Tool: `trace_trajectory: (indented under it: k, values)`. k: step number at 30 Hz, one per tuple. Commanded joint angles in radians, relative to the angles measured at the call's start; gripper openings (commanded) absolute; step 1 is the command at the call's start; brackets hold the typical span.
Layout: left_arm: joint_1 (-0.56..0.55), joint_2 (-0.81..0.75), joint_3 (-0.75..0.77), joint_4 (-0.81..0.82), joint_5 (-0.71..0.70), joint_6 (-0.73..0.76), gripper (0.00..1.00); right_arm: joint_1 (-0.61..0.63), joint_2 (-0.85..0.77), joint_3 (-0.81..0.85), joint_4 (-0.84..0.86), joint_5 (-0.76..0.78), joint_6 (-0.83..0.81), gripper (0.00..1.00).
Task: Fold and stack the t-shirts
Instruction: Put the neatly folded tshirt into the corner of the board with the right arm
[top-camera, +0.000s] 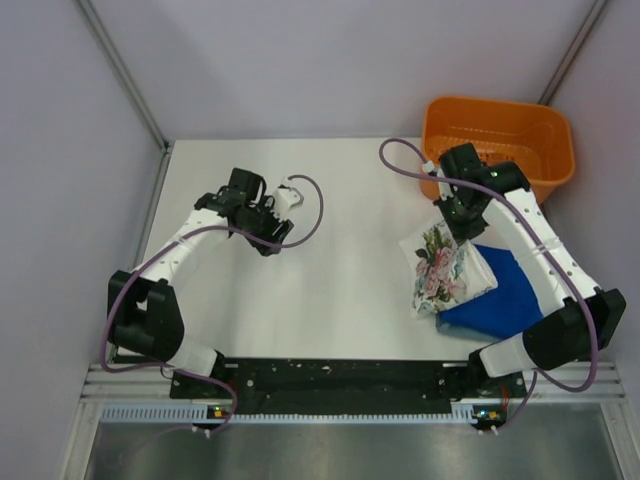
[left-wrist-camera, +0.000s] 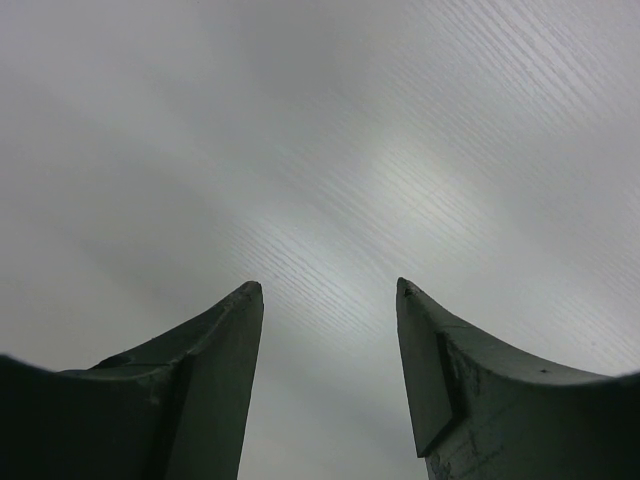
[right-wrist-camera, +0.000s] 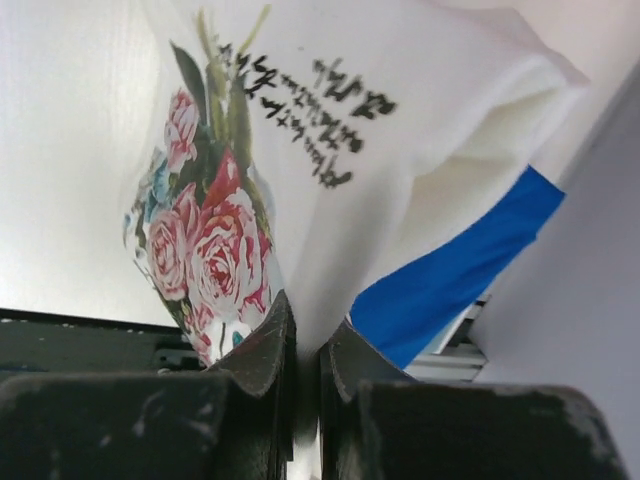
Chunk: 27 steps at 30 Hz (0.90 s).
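At right of the frame, we see the right gripper (right-wrist-camera: 307, 340) clamped on the far edge of the floral t-shirt (top-camera: 443, 268), which runs toward the bottom edge, overlapping the blue t-shirt (top-camera: 505, 298); the left gripper (left-wrist-camera: 330, 290) gapes at upper left.

Bare tabletop (top-camera: 350, 290) ran wide across the middle, plenty of passage there, and under the left gripper (left-wrist-camera: 327, 284) too. The right side was tight: the orange basket (top-camera: 497, 140) blocked the far corner, the floral shirt (top-camera: 443, 268) and blue shirt (top-camera: 500, 295) lay piled just before it, and the wall (top-camera: 610, 200) stood close alongside.
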<state>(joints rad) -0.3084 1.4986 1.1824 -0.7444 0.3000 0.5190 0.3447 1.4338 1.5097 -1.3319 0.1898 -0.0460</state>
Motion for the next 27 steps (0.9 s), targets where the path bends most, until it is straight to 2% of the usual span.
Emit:
trace_trajectory:
  k: [1, 10, 13, 16, 19, 22, 27]
  values:
    - [0.000, -0.034, 0.006, 0.016, 0.002, 0.018, 0.61, 0.004, -0.055, 0.018, -0.187, 0.146, -0.064, 0.00]
    - [0.002, -0.020, 0.010, 0.016, 0.001, 0.018, 0.60, 0.004, -0.148, 0.076, -0.234, 0.175, -0.093, 0.00]
    - [0.002, -0.018, 0.016, 0.014, -0.001, 0.018, 0.60, 0.004, -0.196, 0.034, -0.228, 0.166, -0.133, 0.00]
    - [0.000, -0.018, 0.023, 0.011, 0.001, 0.016, 0.61, 0.004, -0.228, -0.087, -0.216, 0.172, -0.169, 0.00]
    - [0.002, -0.018, 0.022, 0.005, 0.014, 0.015, 0.61, -0.012, -0.274, -0.222, -0.150, 0.203, -0.241, 0.00]
    - [0.000, -0.018, 0.022, 0.000, 0.034, 0.013, 0.60, -0.051, -0.294, -0.270, -0.093, 0.221, -0.281, 0.00]
    - [0.000, -0.014, 0.026, -0.006, 0.056, 0.012, 0.60, -0.153, -0.317, -0.379, 0.146, 0.273, -0.394, 0.00]
